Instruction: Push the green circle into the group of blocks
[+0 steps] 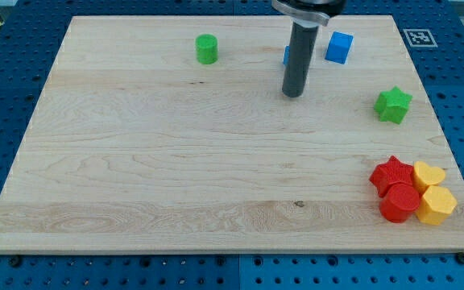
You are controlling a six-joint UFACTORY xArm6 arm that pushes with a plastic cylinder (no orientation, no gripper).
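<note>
1. Green circle, a small green cylindrical block (207, 49), stands on the far part of the pale wooden bench (176, 161), left of centre, alone and well apart from every other block.
2. Our straight dark rod comes down from the far edge of the view, and our tip (294, 93) rests on the bench to the right of the green circle, well apart from it and a little nearer to us.
3. We carry no hand, only this rod, so there is nothing to stand apart or together.
4. A blue cube block (339, 47) sits just right of the rod, far on the bench.
5. A second blue block (286, 55) shows only as a sliver at the rod's left edge; we cannot make out its shape.
6. A green star block (393, 105) lies near the right edge, apart from the rest.
7. The group sits at the near right corner: a red star block (391, 173), a red round block (399, 202), a yellow heart block (428, 174) and a yellow hexagonal block (437, 205), all pressed close together.
8. The green circle lies far from this group, across the bench on a diagonal.
</note>
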